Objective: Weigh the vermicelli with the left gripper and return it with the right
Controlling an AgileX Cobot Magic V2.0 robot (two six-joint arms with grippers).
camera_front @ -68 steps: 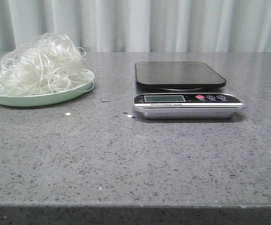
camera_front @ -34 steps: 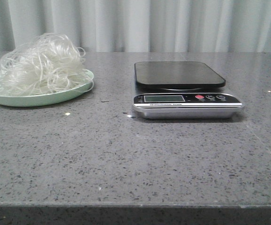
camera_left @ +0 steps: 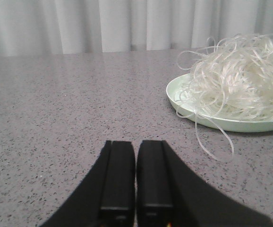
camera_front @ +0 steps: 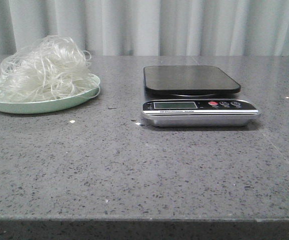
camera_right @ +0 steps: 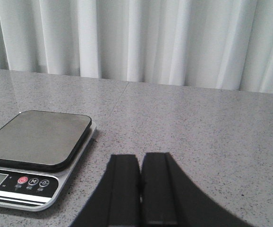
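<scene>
Front view: no arm or tool visible. Vermicelli [camera_front: 43, 67] heaped on plate [camera_front: 79, 99], far left of counter [camera_front: 144, 170]. Scale [camera_front: 197, 97] at centre-right, well apart from plate, platform bare.

Left wrist view: left tool [camera_left: 136, 177] low over counter, pointing level toward curtain [camera_left: 80, 23]; fingers [camera_left: 119, 175] together, thin slit between, gripping nothing. Vermicelli [camera_left: 240, 78] on plate [camera_left: 207, 120] ahead and off to one side, apart from tool; loose strands trail over rim onto counter.

Right wrist view: right tool [camera_right: 140, 189] low, level, fingers [camera_right: 157, 187] together, empty. Scale [camera_right: 35, 151] beside it, not touching.
</scene>
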